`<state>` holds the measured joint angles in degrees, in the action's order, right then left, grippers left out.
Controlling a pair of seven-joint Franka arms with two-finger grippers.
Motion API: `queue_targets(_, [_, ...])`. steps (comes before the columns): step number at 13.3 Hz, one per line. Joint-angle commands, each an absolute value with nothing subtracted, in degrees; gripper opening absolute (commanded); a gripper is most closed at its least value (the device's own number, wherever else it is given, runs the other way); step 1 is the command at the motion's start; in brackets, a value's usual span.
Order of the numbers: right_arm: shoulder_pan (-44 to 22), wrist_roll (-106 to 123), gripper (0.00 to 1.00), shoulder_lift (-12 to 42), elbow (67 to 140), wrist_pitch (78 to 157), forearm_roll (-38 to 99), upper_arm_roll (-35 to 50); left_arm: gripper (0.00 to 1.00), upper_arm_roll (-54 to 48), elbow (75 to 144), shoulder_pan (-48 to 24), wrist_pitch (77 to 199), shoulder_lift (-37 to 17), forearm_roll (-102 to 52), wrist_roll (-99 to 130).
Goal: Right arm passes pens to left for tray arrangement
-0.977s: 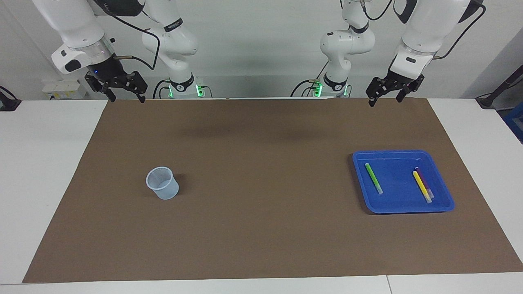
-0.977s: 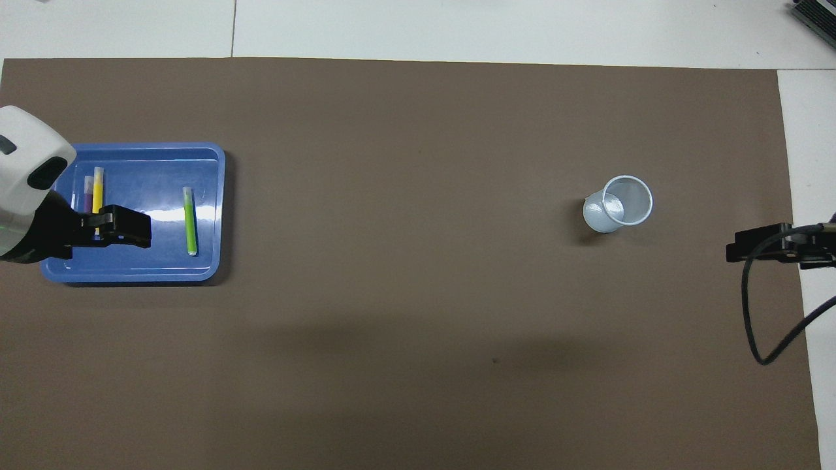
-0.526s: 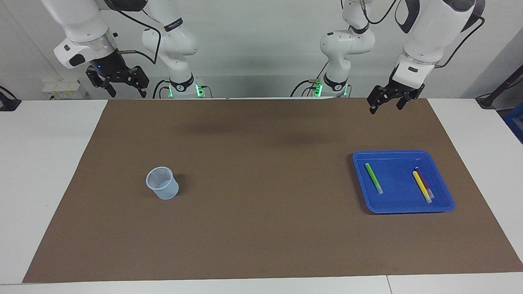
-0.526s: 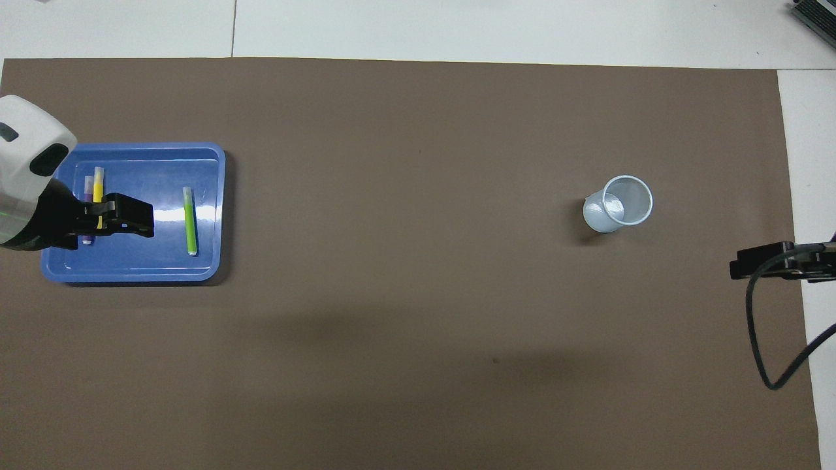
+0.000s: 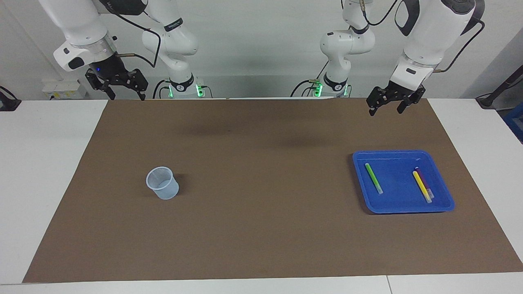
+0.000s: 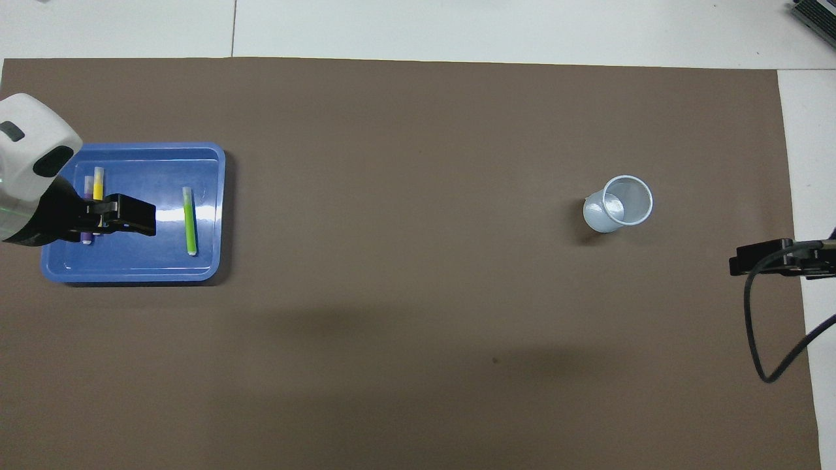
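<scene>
Both arms drifted slightly since a second ago. Left end effector (image 5: pixel 390 102) hung open and empty over the mat's tray end; right end effector (image 5: pixel 118 85) likewise over the cup end. Green pen (image 5: pixel 373 178), yellow pen (image 5: pixel 421 185), purple pen (image 5: pixel 425 185) lay in the tray (image 5: pixel 402 208); cup (image 5: pixel 162 183) empty. Looked done: just park clear.

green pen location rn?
The green pen lies flat in the blue tray at the left arm's end of the table, apart from the yellow pen and purple pen, which lie together.
</scene>
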<state>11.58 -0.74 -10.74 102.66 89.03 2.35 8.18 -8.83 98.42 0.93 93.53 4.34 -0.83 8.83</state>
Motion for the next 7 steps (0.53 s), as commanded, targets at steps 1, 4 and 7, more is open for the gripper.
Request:
queue_targets(1, [12.0, 0.9, 1.0, -12.2, 104.5, 90.4, 1.2, 8.3, 1.0, -7.9, 98.1, 0.1, 94.0, 4.4, -1.5, 7.9])
queue_targets(4, [12.0, 0.9, 1.0, -12.3, 104.5, 89.9, 1.1, 8.3, 1.0, -7.9, 97.8, 0.2, 94.1, 4.5, -1.6, 7.7])
queue_targets(7, [12.0, 0.9, 1.0, -12.2, 104.3, 89.9, 1.1, 8.3, 1.0, -7.9, 98.0, 0.2, 94.2, 4.7, -1.8, 7.5])
